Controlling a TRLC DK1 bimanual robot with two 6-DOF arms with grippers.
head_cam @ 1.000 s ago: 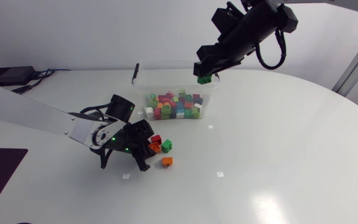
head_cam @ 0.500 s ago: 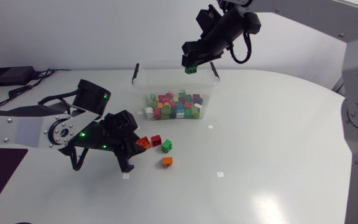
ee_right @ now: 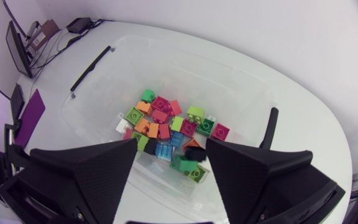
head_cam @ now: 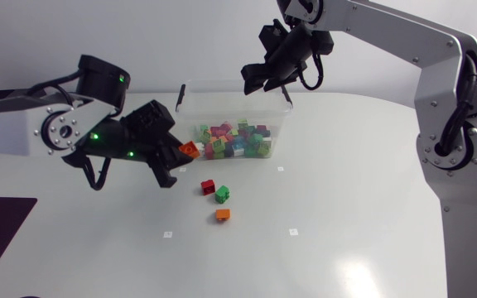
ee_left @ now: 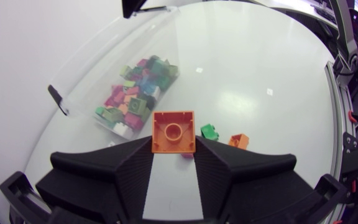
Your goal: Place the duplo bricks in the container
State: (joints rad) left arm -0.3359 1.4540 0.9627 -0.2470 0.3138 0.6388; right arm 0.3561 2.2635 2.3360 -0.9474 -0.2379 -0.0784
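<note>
Right hand (ee_right: pixel 171 147), fingers (ee_right: pixel 82 174) wide apart, above the clear container (ee_right: pixel 98 102) of many-coloured duplo bricks (ee_right: pixel 161 116).

The left arm (head_cam: pixel 15 136) and right arm (head_cam: pixel 404 33) are silver-grey with round black joints. Green lights (head_cam: pixel 96 137) glow on the left arm. The left claw (head_cam: pixel 171 162) and right claw (head_cam: pixel 263 80) are black wedges.

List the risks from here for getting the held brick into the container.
The left gripper holds the orange brick only at its very tip; it may slip out.
The right gripper hangs open over the container; the two might collide there.
The left gripper is close to the container's wall and may knock it.
</note>
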